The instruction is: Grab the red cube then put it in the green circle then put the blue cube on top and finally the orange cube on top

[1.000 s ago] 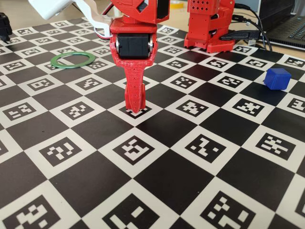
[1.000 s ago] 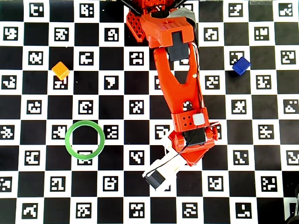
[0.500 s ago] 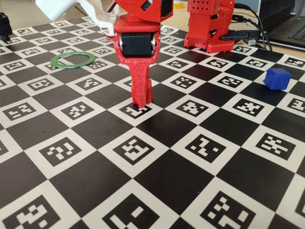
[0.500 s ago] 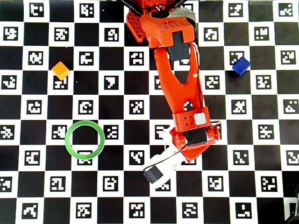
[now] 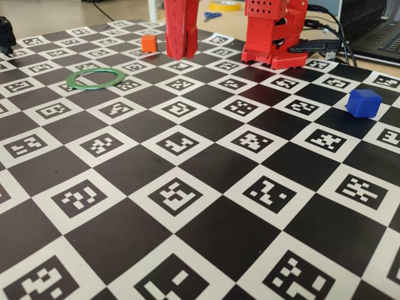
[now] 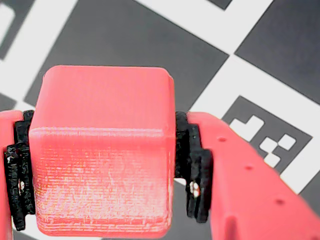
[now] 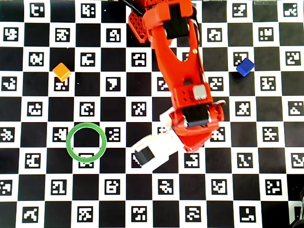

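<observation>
- Wrist view: red cube [image 6: 102,150] clamped between the two red fingers [image 6: 250,185] of the gripper [image 6: 102,175], black pads pressed to its left and right faces; checkered board [image 6: 125,35] below it, so the cube is off the surface.
- Fixed view: gripper fingers [image 5: 181,28] hang raised above the board, tips clear of the squares; cube itself not distinguishable there.
- Overhead view: arm [image 7: 178,71] reaches from the top edge down to mid-board; white camera housing [image 7: 152,152] sticks out lower left of the wrist; held cube hidden under the arm.
- Green ring [image 7: 86,142] lies flat on the board, left of the arm, well apart, nothing in it; also seen in the fixed view [image 5: 95,77].
- Orange cube [image 7: 61,71] on the board upper left in the overhead view, above the ring, apart from it; in the fixed view [image 5: 149,43] it sits just left of the fingers.
- Blue cube [image 7: 245,67] on the board at the right in the overhead view, well away from arm and ring; fixed view [image 5: 364,102] same.
- Red arm base [image 5: 275,31] at the far edge of the board.
</observation>
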You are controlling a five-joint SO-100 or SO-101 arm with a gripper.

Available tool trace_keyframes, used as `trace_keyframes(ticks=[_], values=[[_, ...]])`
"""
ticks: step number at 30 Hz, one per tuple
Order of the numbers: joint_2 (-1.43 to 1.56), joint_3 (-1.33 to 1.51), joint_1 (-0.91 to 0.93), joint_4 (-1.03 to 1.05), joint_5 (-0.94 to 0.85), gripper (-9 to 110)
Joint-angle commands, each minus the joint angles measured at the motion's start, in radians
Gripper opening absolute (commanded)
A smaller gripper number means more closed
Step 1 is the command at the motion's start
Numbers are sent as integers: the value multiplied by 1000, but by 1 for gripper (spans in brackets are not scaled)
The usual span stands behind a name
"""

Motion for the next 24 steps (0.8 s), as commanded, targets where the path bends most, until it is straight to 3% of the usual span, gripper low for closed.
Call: trace_keyframes(ticks=[1, 15, 24], values=[[155, -17, 107, 28, -14, 10], [133, -138, 474, 35, -49, 10], [-11, -239, 589, -9, -66, 10]])
